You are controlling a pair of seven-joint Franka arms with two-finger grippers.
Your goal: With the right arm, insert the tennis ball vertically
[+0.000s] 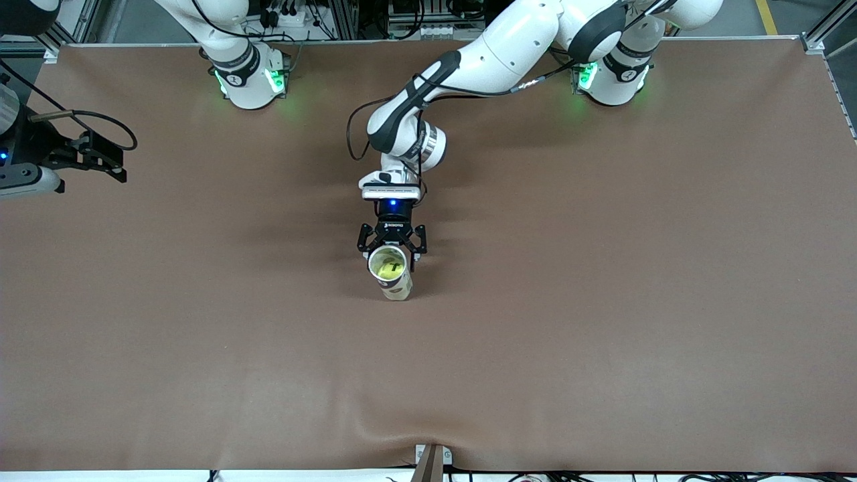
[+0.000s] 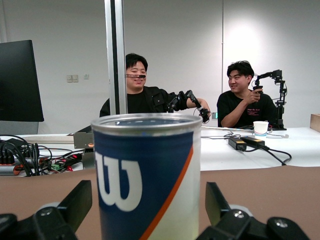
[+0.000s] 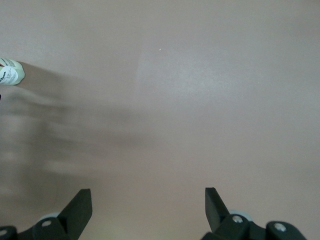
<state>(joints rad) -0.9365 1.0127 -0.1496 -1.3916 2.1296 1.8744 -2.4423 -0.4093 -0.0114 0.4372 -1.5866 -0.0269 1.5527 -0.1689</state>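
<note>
A tennis ball can with a blue, white and orange label stands upright mid-table, its open top up. The yellow tennis ball lies inside it. My left gripper is low at the can, open, one finger on each side and a gap on both sides. In the left wrist view the can fills the space between the fingers. My right gripper hangs open and empty over the right arm's end of the table. Its wrist view shows bare mat between the fingers and the can at the edge.
The brown mat covers the whole table. A metal bracket sits at the table edge nearest the front camera. Two seated people and a desk with cables show past the table in the left wrist view.
</note>
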